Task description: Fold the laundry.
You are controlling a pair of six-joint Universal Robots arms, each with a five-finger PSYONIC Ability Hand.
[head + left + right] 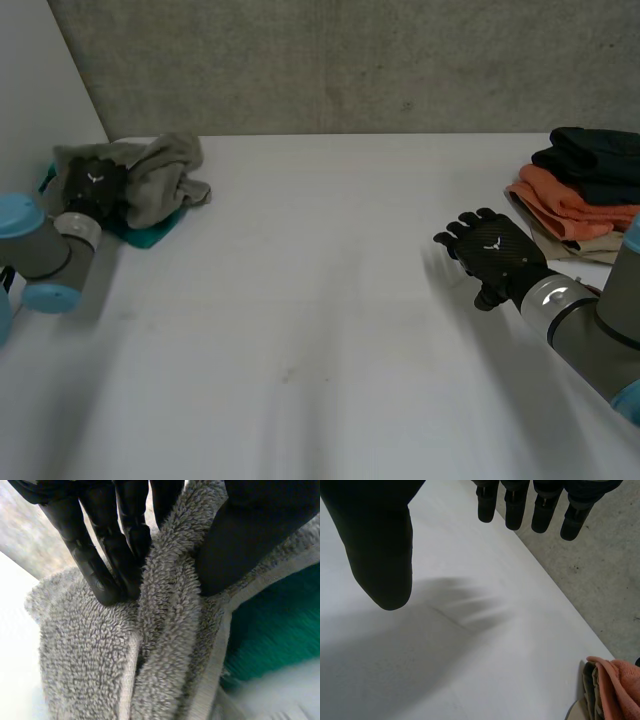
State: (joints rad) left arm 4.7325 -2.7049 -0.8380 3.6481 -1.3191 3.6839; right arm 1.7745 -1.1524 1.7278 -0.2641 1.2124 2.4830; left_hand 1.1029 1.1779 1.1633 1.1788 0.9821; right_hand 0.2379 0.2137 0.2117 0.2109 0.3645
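- My left hand (93, 187) pinches a ridge of the grey towel (160, 178) between fingers and thumb at the tabletop's (320, 300) far left corner.
- My right hand (492, 250) hovers, fingers straight and holding nothing, beside the folded stack (575, 200) at the right edge.

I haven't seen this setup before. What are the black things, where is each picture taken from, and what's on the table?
This is a two-armed robot with black mechanical hands at a white table. One picture looks down from a camera between the arms. The other two come from cameras on the left and right wrists. The left hand pinches a fold of a crumpled grey towel between its fingers and thumb, and a teal cloth lies under the towel. The right hand is open and holds nothing. Beside it sits a stack of folded clothes: black on top, then orange, then beige.
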